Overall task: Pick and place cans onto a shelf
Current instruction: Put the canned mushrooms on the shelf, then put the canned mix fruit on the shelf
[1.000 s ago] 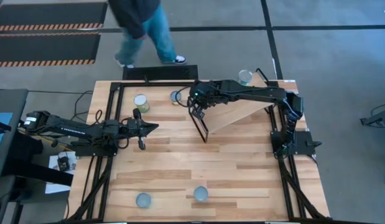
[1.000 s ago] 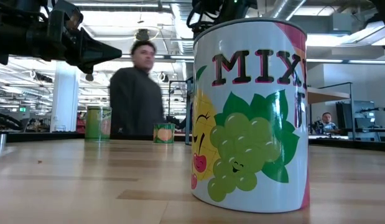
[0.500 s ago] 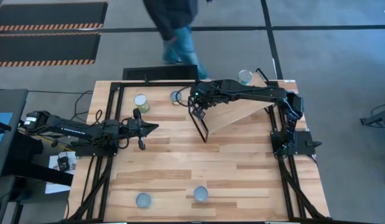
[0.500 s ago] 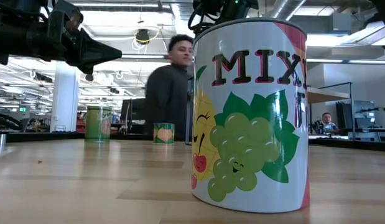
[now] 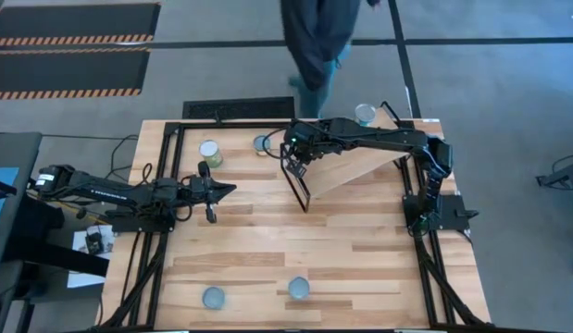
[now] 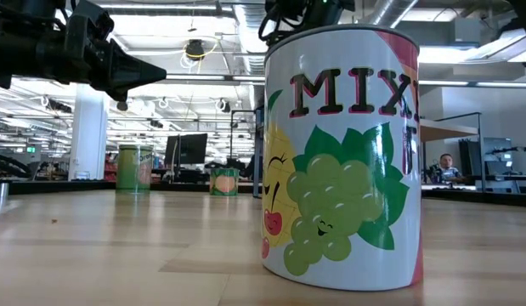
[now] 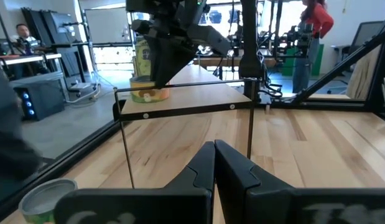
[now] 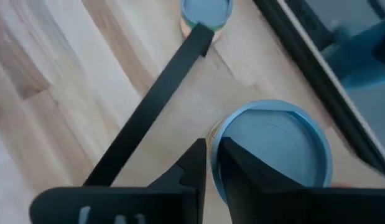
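Grey concrete floor (image 5: pixel 508 83) surrounds the planked wooden tabletop (image 5: pixel 295 240), with black hazard-striped mats (image 5: pixel 68 69) off to one side. Behind, bright ceiling lights (image 6: pixel 203 81) glare over desks and a dark monitor (image 6: pixel 193 149).

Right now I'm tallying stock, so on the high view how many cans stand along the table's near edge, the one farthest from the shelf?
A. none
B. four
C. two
C: the high view shows two cans there, one toward the left and one nearer the middle, both well clear of the shelf.
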